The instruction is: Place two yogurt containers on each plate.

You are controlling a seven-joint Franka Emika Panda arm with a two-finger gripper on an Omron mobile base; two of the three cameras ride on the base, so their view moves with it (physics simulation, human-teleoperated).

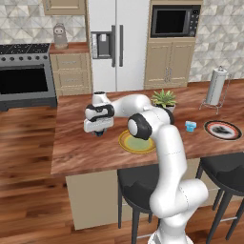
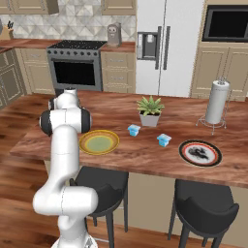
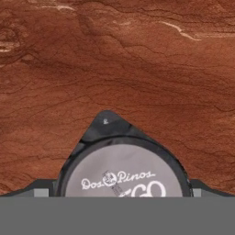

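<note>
A red-brown wooden counter carries everything; the pincer, jaws apart, hangs low over a round dark yogurt cup left of the yellow plate, likely lined up to grip it; the cup stands upright, whitish lid upward, no long axis.

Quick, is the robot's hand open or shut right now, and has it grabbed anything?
Gripper: open, holding nothing; it hangs right over a round dark yogurt cup with a whitish lid, on the wooden counter.
</note>
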